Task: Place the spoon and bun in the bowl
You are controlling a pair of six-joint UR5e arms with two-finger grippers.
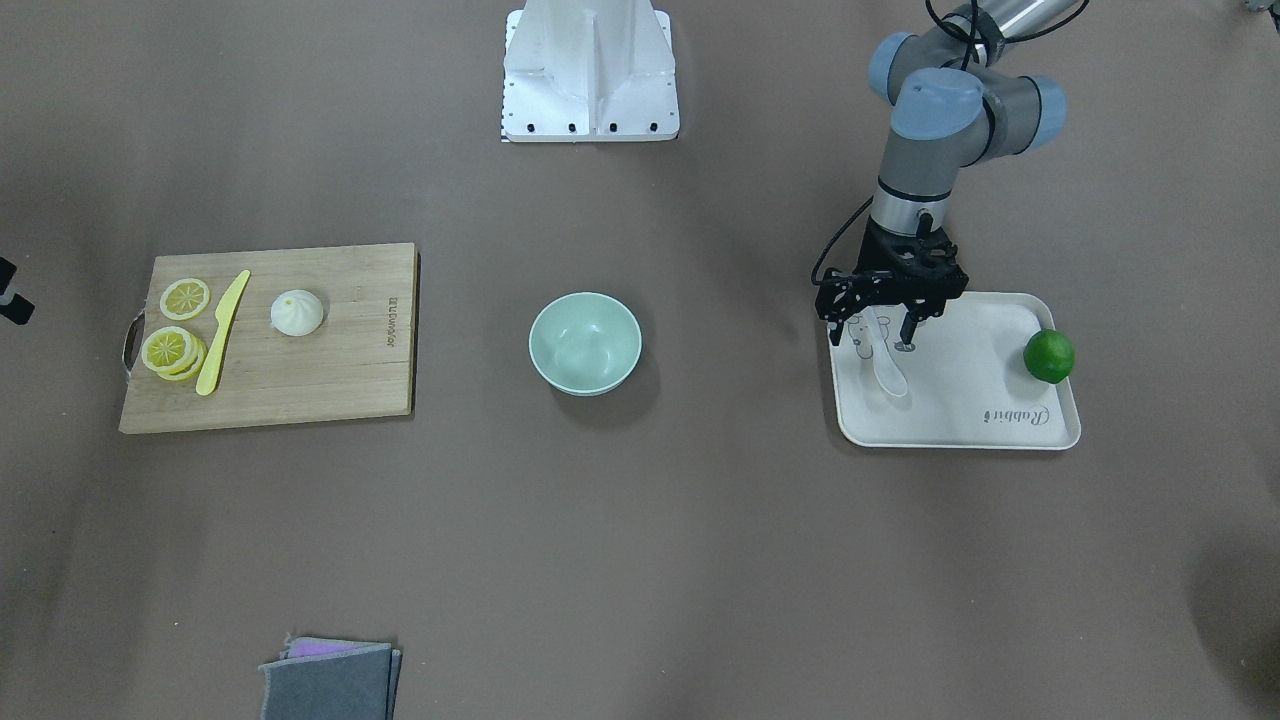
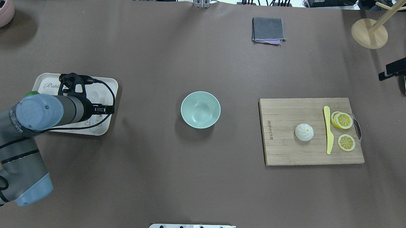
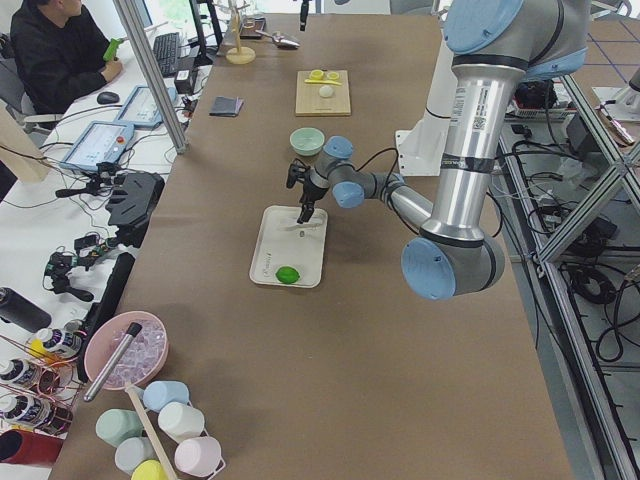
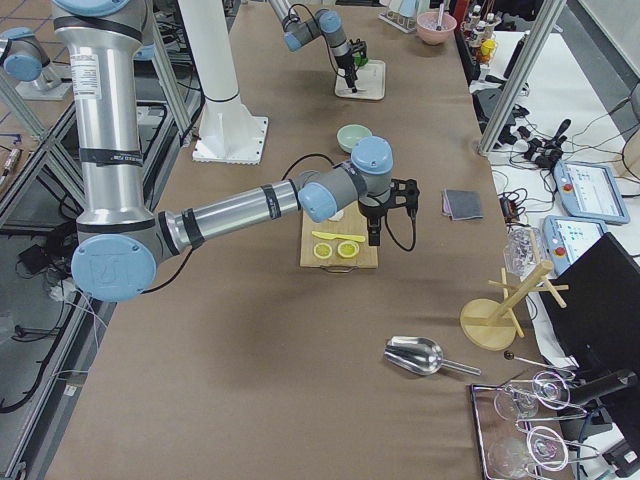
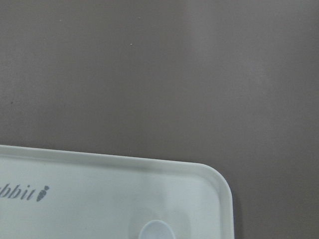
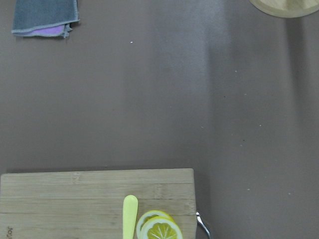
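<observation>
**Exterior front-facing: left gripper over spoon handle, jaws apart**

- Spoon (image 1: 887, 365) lies on the white tray (image 1: 960, 425), at the tray end nearest the bowl (image 1: 585, 343). Its long axis runs roughly robot-to-operator: handle toward the robot, scoop toward the operators' side, slightly skewed.
- Left gripper (image 1: 884, 335) points down over the handle end with a finger on either side. The jaws are spread. Can't tell if the fingers touch the spoon or the tray.
- Lime (image 1: 1049, 356) sits at the opposite tray end, well apart from the spoon.
- Bowl is upright on the brown surface (image 1: 700, 550), between the tray and the cutting board (image 1: 300, 395), well apart from both.
- Bun (image 1: 297, 312) is on the board, pinched top up. The yellow knife (image 1: 222, 333) lies just beside it, between the bun and the lemon slices (image 1: 173, 350).
- Right gripper (image 4: 375, 232) hangs over the board's handle end. It's open.
- Folded grey cloth (image 1: 330, 680) sits at the operator-side edge, well clear of everything.
</observation>
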